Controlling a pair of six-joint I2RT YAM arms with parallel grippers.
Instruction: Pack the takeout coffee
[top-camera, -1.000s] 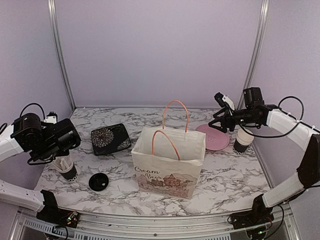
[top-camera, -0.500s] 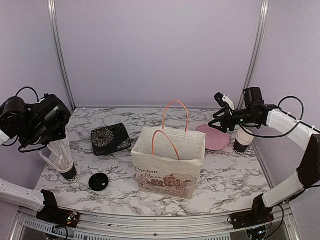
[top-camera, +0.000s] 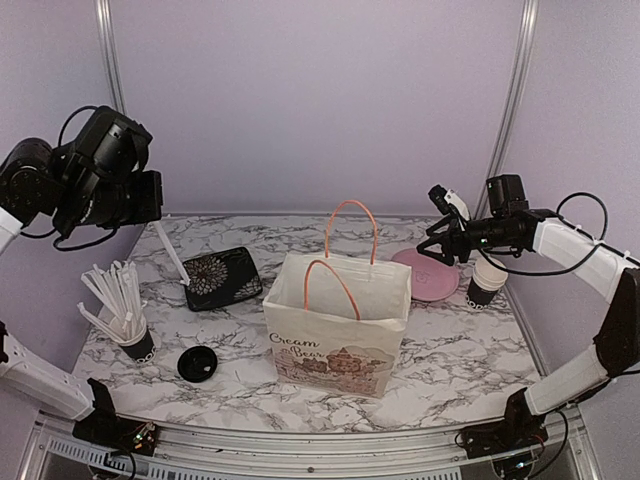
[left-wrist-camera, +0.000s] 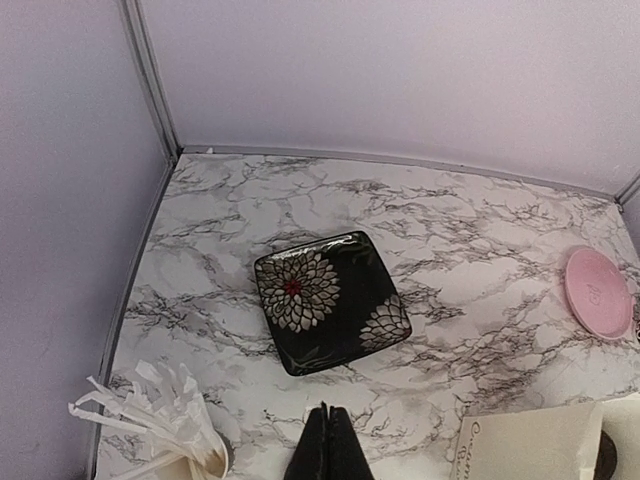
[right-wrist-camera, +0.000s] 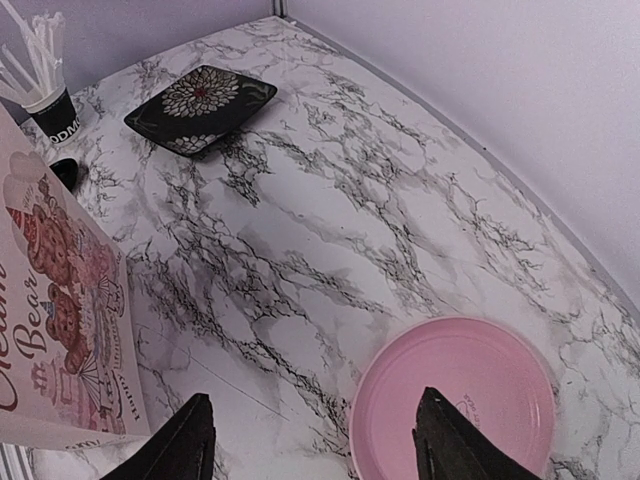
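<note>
One takeout coffee cup (top-camera: 486, 283), black with a white top, stands at the right edge, partly hidden under my right arm. A loose round black lid (top-camera: 197, 363) lies front left; it also shows in the right wrist view (right-wrist-camera: 65, 172). My left gripper (top-camera: 153, 220) is raised high at the back left, shut on a single white straw (top-camera: 172, 256) that hangs down over the table. In the left wrist view the gripper (left-wrist-camera: 328, 412) has its jaws closed, with a white sliver at the tip. My right gripper (top-camera: 432, 240) is open and empty above the pink plate (right-wrist-camera: 455, 400); it also shows in the right wrist view (right-wrist-camera: 312, 398).
A paper bag (top-camera: 338, 322) with pink handles stands open at centre. A black cup of white straws (top-camera: 130, 325) is at front left. A black flowered square plate (top-camera: 221, 277) lies behind it. The pink plate (top-camera: 428, 274) lies right of the bag.
My left arm has risen from the straw cup, up and back, drawing one straw out with it. The right arm has not moved.
</note>
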